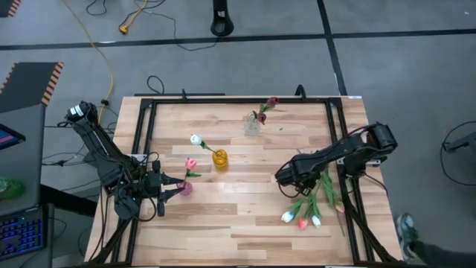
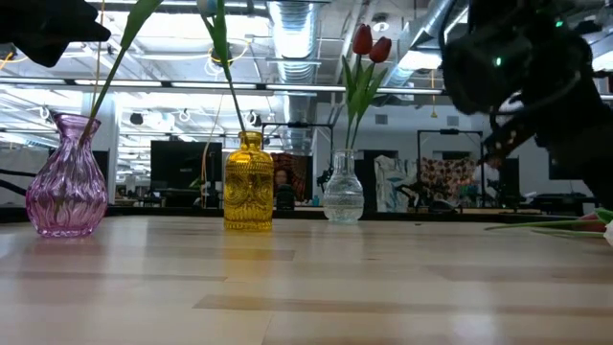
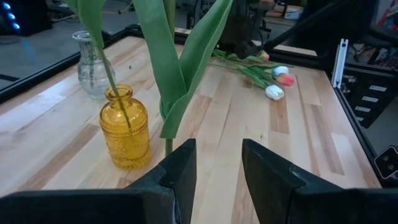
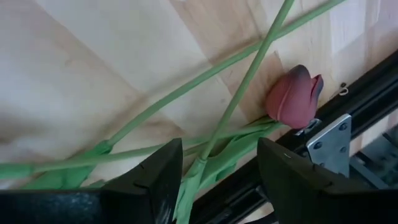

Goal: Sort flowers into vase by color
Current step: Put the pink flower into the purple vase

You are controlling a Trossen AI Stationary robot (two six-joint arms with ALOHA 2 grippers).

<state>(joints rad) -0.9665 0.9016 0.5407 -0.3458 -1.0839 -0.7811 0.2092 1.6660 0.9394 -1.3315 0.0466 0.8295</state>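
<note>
Three vases stand on the table (image 1: 245,223): purple (image 2: 65,177), yellow (image 2: 248,182), clear (image 2: 342,189). Loose tulips (image 1: 309,205) lie under the right gripper (image 4: 214,171), fingers apart over green stems; left gripper (image 3: 217,165) open by the purple vase.

Lab or workshop: exposed ceiling ducts (image 2: 297,24), monitors (image 2: 177,163), floor cables (image 1: 111,30)
</note>
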